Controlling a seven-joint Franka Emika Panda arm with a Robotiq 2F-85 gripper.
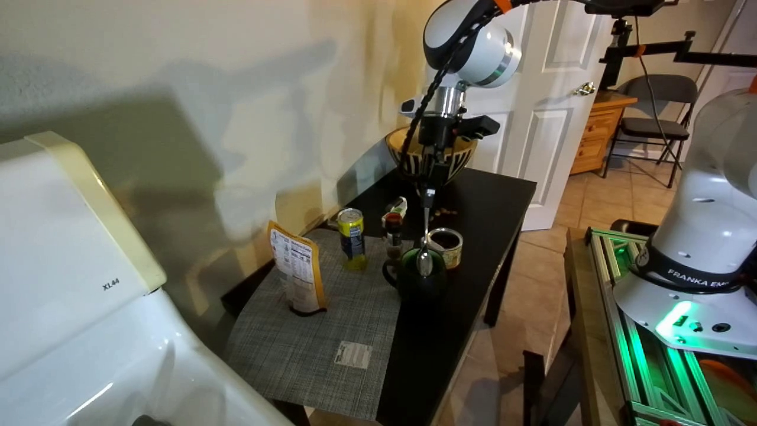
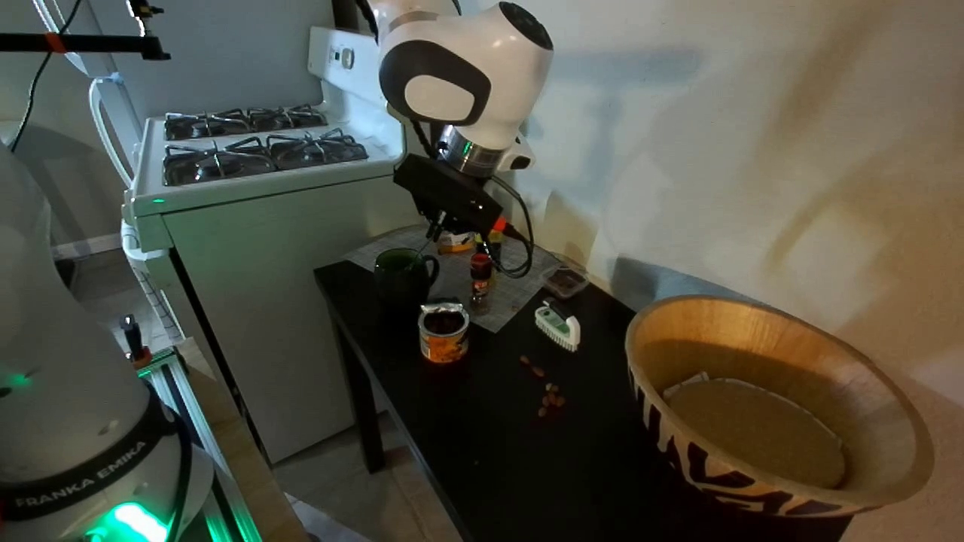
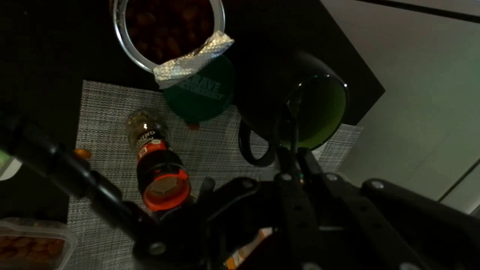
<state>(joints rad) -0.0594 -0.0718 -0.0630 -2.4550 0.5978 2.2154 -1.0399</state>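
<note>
- Gripper [image 3: 295,154]: pressed together, pinching spoon [image 1: 424,263] by its handle.
- Spoon: head-down, its bowl apparently within the mouth of dark mug [image 2: 395,284]; contact with the walls unclear.
- Done, by appearances: spoon grasped and at mug.
- Not yet done: release.
- Adjacent: opened can [image 2: 444,346]; red-topped grinder [image 2: 480,282], upright.

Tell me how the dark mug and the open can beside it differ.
The mug has a side handle; no handle shows on the can. The mug is dark outside and green inside, while the can has an orange printed label and a silvery rim with peeled foil. A spoon reaches into the mug, whereas the can holds brown nuts. Both stand upright with open tops.
</note>
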